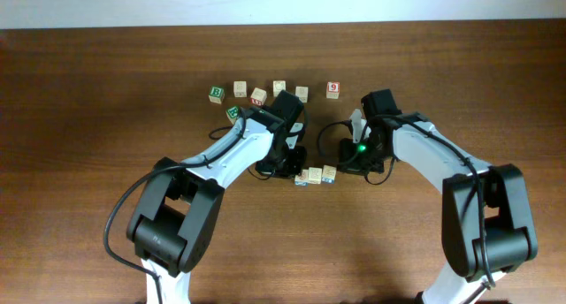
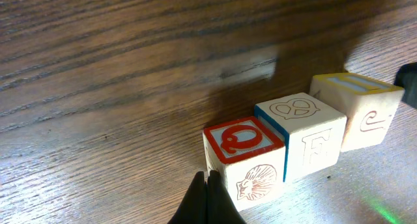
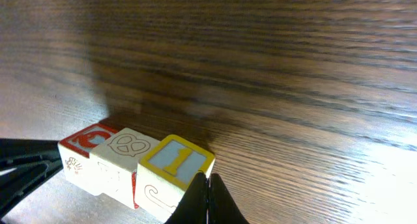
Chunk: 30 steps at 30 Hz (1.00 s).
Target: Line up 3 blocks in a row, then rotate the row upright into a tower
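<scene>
Spanning the overhead frame is the wooden table point(image 1: 106, 92). Just below frame centre, the left gripper point(image 2: 207, 188), fingers pressed together on nothing, sits just beside the red Q block point(image 2: 244, 142). The right gripper point(image 3: 208, 195), likewise closed and empty, sits beside the yellow-topped block point(image 3: 174, 160). Between those two cubes, touching both, stands the blue-edged pretzel block point(image 2: 300, 113).

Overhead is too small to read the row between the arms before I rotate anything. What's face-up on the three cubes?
Observer: Left wrist view: the Q cube by the left end effector has a red-framed Q on top.
Operator: The middle one?
Observer: The pretzel cube has a pretzel drawing up and an F on its side.
Operator: And the last?
Observer: Right wrist view: the yellow-framed cube, by the shut right end effector, has an I-like stroke on top.
</scene>
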### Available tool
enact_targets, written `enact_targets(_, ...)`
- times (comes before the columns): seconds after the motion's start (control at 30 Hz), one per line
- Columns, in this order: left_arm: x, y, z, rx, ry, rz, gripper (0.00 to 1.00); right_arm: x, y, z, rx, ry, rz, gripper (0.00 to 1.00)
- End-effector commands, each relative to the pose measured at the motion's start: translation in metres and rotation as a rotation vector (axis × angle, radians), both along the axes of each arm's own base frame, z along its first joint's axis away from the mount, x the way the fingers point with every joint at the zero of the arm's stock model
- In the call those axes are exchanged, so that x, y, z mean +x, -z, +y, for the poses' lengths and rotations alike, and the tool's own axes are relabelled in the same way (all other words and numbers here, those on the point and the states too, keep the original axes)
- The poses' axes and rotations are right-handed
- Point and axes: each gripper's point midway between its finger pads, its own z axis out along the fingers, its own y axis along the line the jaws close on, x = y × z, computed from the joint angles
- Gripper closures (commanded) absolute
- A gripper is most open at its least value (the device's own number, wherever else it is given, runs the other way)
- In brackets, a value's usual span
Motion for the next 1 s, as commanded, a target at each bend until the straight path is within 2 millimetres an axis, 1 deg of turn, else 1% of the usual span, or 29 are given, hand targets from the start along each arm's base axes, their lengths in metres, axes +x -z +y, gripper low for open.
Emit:
enact_targets(0.0, 0.002, 0.000, -0.004, -0.008, -0.004, 0.003, 1.00, -0.006, 0.002, 0.011, 0.051, -0.089, -0.013, 0.96)
enact_targets(0.27, 0.002, 0.000, -0.004, -0.008, -0.004, 0.003, 1.00, -0.008, -0.001, 0.010, 0.051, -0.090, 0.001, 0.96)
enact_targets(0.37, 0.002, 0.000, -0.004, -0.008, -0.004, 0.003, 1.00, 0.007, -0.012, 0.010, 0.038, -0.093, -0.041, 0.96)
enact_targets(0.4, 0.002, 0.000, -0.004, -0.008, -0.004, 0.002, 1.00, 0.017, -0.021, 0.013, 0.044, -0.095, -0.073, 0.96)
enact_targets(0.43, 0.002, 0.000, -0.004, -0.008, -0.004, 0.002, 1.00, 0.025, -0.025, 0.013, 0.034, -0.080, -0.092, 0.95)
enact_targets(0.5, 0.002, 0.000, -0.004, -0.008, -0.004, 0.002, 1.00, 0.032, -0.027, 0.014, 0.039, -0.055, -0.109, 0.94)
enact_targets(0.53, 0.002, 0.000, -0.004, -0.008, -0.004, 0.002, 1.00, 0.032, -0.026, 0.017, 0.039, -0.055, -0.108, 0.94)
enact_targets(0.63, 0.002, 0.000, -0.004, -0.009, -0.004, 0.002, 1.00, 0.029, -0.012, 0.025, 0.005, -0.051, -0.082, 0.94)
enact_targets(0.73, 0.002, 0.000, -0.004, -0.009, -0.008, 0.003, 1.00, 0.028, -0.012, 0.026, -0.001, -0.043, -0.078, 0.95)
enact_targets(0.8, 0.004, -0.001, -0.006, -0.017, -0.047, 0.009, 1.00, 0.027, -0.011, 0.025, -0.002, -0.038, -0.070, 0.95)
enact_targets(0.87, 0.005, -0.003, -0.013, -0.055, -0.054, 0.015, 1.00, 0.023, -0.011, 0.024, -0.005, -0.030, -0.050, 0.94)
enact_targets(0.97, 0.002, -0.004, -0.016, -0.066, -0.082, 0.037, 1.00, 0.016, -0.009, 0.023, -0.012, -0.015, -0.010, 0.96)
